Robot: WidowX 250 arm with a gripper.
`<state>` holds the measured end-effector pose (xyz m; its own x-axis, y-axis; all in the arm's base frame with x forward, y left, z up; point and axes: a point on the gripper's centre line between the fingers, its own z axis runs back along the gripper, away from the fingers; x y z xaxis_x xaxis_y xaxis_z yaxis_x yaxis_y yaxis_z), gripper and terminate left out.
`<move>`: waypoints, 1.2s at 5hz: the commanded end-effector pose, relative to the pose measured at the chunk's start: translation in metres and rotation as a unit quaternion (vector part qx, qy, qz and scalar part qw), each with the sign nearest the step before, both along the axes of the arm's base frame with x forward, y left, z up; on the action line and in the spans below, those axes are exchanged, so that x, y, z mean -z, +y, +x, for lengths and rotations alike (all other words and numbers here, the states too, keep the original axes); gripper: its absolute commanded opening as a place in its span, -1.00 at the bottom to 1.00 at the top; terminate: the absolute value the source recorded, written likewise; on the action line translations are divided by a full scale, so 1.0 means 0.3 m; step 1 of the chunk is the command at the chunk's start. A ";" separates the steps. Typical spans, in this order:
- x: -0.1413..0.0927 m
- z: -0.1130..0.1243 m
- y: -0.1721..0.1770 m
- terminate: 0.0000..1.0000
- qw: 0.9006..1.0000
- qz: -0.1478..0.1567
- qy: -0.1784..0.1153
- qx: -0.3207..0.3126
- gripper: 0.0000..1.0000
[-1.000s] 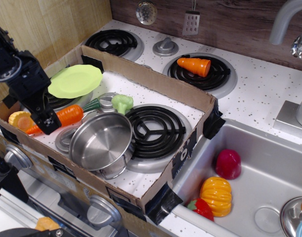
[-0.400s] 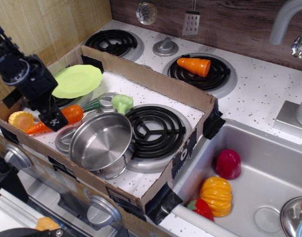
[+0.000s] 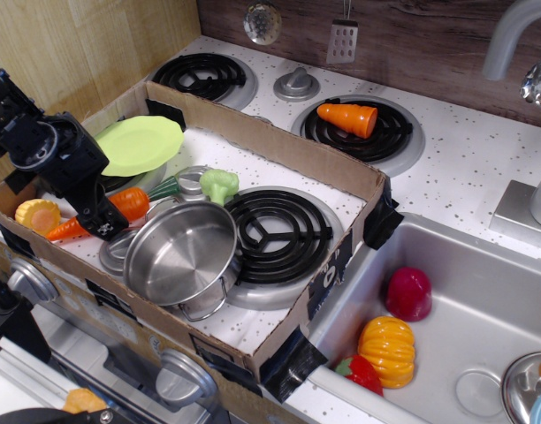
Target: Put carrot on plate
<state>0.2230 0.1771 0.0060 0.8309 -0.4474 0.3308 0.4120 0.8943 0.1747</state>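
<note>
The carrot [image 3: 129, 203] lies in the cardboard tray, its orange tip pointing left and its green stem [image 3: 164, 187] toward the steel pot. The lime-green plate [image 3: 138, 144] rests tilted just behind it at the tray's back left. My black gripper [image 3: 104, 221] is down over the carrot's middle, and its near finger [image 3: 102, 215] hides that part. The far finger is hidden, so I cannot tell how the jaws stand. The carrot still lies on the tray floor.
A steel pot [image 3: 180, 254] stands right of the carrot, beside a black burner [image 3: 275, 231]. A yellow-orange corn piece [image 3: 36, 215] lies at the tray's left end and a green piece [image 3: 219, 184] near the stem. A stubby orange cone [image 3: 347, 117] sits on the back burner. The sink [image 3: 483, 283] holds toy vegetables.
My gripper has moved right along the carrot, from near its tip toward its middle. The carrot, plate and pot have stayed in place.
</note>
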 end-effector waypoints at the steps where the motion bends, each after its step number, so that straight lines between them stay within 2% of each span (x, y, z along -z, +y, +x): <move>1: -0.008 0.027 0.008 -1.00 1.000 0.011 0.001 0.022 -1.00; 2: -0.073 0.036 0.024 -1.00 1.000 0.022 0.007 0.019 -1.00; 4: -0.229 0.063 0.052 -1.00 0.999 0.015 0.025 -0.014 -1.00; 5: -0.244 0.103 0.075 -1.00 1.000 0.020 0.016 -0.006 -1.00; 6: -0.203 0.174 0.094 -1.00 1.000 0.014 -0.004 0.021 -1.00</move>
